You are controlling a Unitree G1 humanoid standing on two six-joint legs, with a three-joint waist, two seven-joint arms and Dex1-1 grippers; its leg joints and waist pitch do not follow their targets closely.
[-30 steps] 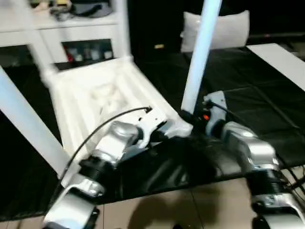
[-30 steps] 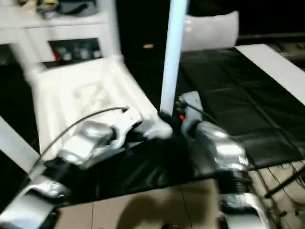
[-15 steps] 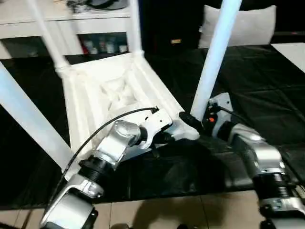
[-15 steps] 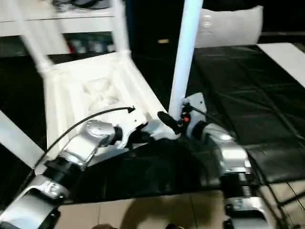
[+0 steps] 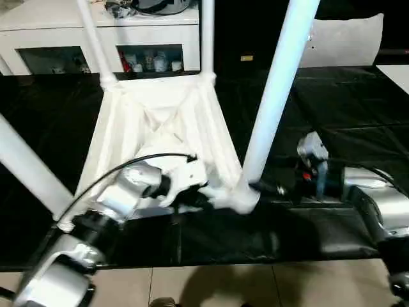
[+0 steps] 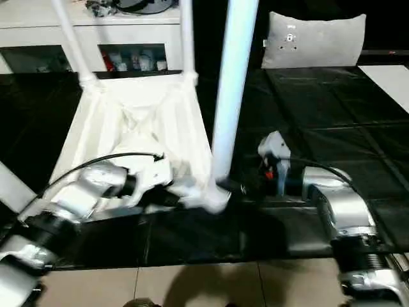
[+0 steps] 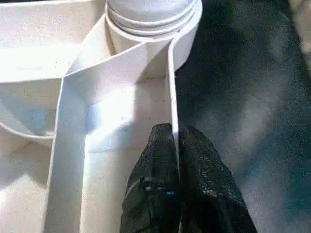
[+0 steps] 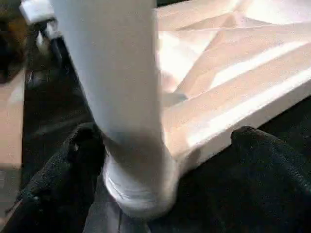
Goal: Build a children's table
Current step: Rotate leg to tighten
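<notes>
While the white plastic top (image 5: 160, 121) lies upside down on the black-covered table (image 5: 358, 109), its ribbed underside faces up and four white legs rise from its corner sockets. Two far legs (image 5: 94, 41) and (image 5: 206, 35) stand at the far corners, in front of a white cabinet (image 5: 96, 29) with glass doors. A third leg (image 5: 25, 169) leans out at the near left corner, and the fourth leg (image 5: 276, 96) stands in the near right corner socket (image 5: 241, 199).

The left end effector (image 7: 176, 160) is closed on the top's thin outer wall (image 7: 171, 87), one black finger (image 7: 158, 165) on the inner side and the other on the outer side, just beside the near right socket. From the head camera this left end effector sits at the near edge of the top, its silver forearm (image 5: 121, 195) reaching in from the lower left with a black cable arching over it.

The right end effector (image 8: 160, 165) is spread wide around the base of the fourth leg, with one black finger (image 8: 63, 165) on one side of the leg and the other black finger on the opposite side, by the top's edge. Neither finger visibly presses the leg, so it grips nothing. Its silver forearm (image 5: 377, 204) comes in from the right across the black cover.

A grey cushion (image 6: 313, 39) lies at the far side of the table, well apart from the top.
</notes>
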